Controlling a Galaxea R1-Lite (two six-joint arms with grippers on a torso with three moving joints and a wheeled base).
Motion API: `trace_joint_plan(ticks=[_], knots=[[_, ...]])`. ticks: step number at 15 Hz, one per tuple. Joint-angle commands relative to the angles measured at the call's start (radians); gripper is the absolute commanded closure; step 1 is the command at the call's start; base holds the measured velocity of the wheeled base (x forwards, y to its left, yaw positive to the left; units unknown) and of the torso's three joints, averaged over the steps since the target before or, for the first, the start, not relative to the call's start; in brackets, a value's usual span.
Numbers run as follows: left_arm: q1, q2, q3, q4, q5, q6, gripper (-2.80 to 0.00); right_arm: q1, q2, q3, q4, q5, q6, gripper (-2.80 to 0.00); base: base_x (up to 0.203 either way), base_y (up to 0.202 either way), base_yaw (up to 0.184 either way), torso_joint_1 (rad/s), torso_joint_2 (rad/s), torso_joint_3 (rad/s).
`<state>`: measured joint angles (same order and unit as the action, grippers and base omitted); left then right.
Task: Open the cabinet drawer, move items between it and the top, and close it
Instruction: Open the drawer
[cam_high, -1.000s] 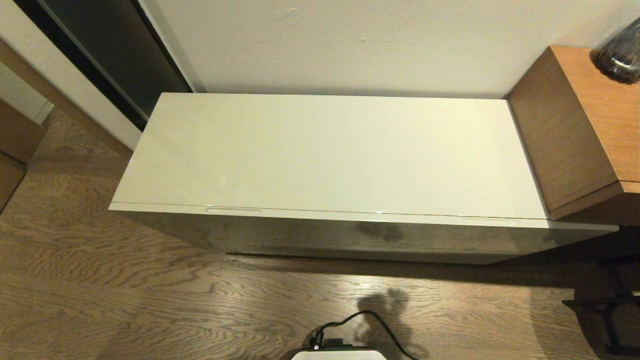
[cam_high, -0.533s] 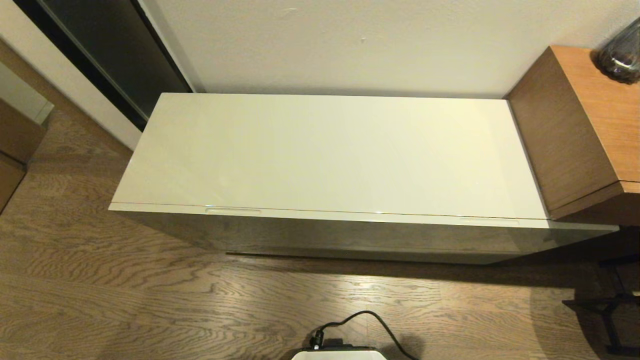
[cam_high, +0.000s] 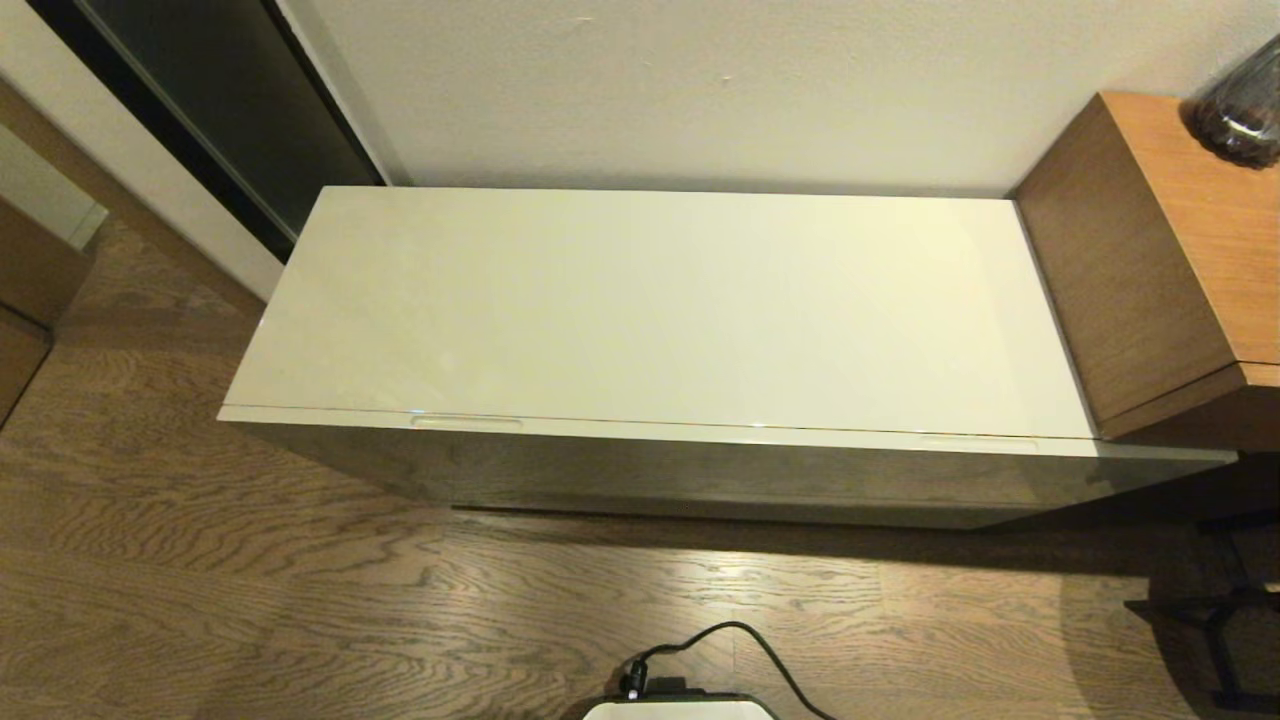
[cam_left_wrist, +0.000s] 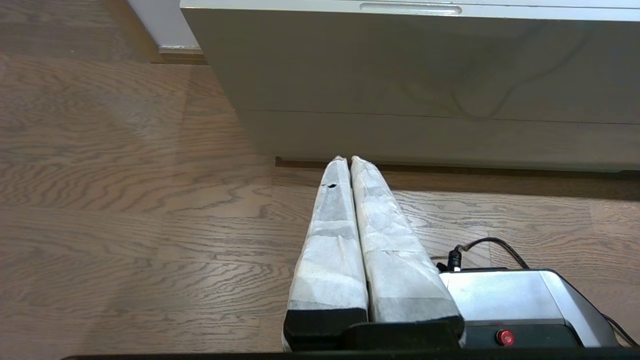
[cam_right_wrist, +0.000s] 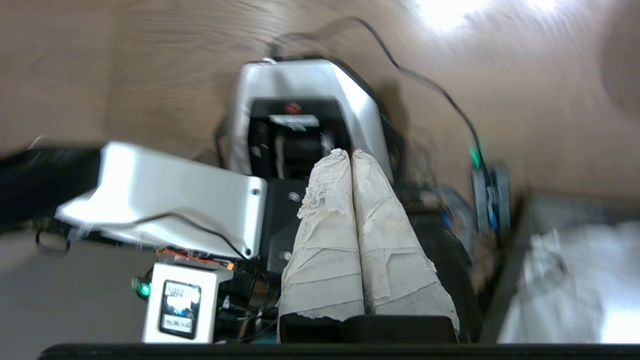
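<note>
The cabinet is closed. Its glossy cream top (cam_high: 660, 300) lies bare. The drawer front (cam_high: 700, 475) sits flush under it, with two narrow slots (cam_high: 466, 421) (cam_high: 978, 438) along its upper edge. The tissue pack and the slipper are out of view. Neither arm shows in the head view. My left gripper (cam_left_wrist: 348, 159) is shut and empty, low over the wooden floor, pointing at the foot of the drawer front (cam_left_wrist: 425, 65) below its left slot (cam_left_wrist: 410, 8). My right gripper (cam_right_wrist: 348, 151) is shut and empty, held over my own base.
A brown wooden side cabinet (cam_high: 1150, 260) with a dark glass vessel (cam_high: 1240, 100) stands at the right end. A black stand (cam_high: 1220, 610) is on the floor at the right. My base (cam_high: 680, 708) and its black cable (cam_high: 760, 650) lie before the cabinet.
A dark shadow on the floor and on the drawer front a second ago is gone. The cabinet has not changed.
</note>
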<state>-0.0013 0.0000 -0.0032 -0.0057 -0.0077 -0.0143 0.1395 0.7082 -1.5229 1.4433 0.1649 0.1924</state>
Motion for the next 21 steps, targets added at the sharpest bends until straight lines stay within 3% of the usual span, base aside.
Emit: trace_joint_plan(ticks=[1, 4, 13, 17, 21], knots=[[0.000, 0.002, 0.000, 0.000, 0.000, -0.001, 0.00, -0.072, -0.114, 0.132, -0.094, 0.063, -0.111, 0.00, 0.000, 0.000, 0.000, 0.000, 0.00, 0.000], [0.000, 0.002, 0.000, 0.000, 0.000, -0.001, 0.00, -0.099, -0.205, 0.319, -0.301, 0.041, -0.179, 0.00, 0.000, 0.000, 0.000, 0.000, 0.00, 0.000], [0.000, 0.002, 0.000, 0.000, 0.000, -0.001, 0.00, -0.134, -0.397, 0.673, -0.419, -0.006, -0.344, 0.00, 0.000, 0.000, 0.000, 0.000, 0.00, 0.000], [0.000, 0.002, 0.000, 0.000, 0.000, -0.001, 0.00, -0.134, -0.477, 0.938, -0.762, -0.082, -0.354, 0.00, 0.000, 0.000, 0.000, 0.000, 0.00, 0.000], [0.000, 0.002, 0.000, 0.000, 0.000, -0.001, 0.00, -0.135, -0.540, 1.174, -1.065, -0.095, -0.356, 0.00, 0.000, 0.000, 0.000, 0.000, 0.00, 0.000]])
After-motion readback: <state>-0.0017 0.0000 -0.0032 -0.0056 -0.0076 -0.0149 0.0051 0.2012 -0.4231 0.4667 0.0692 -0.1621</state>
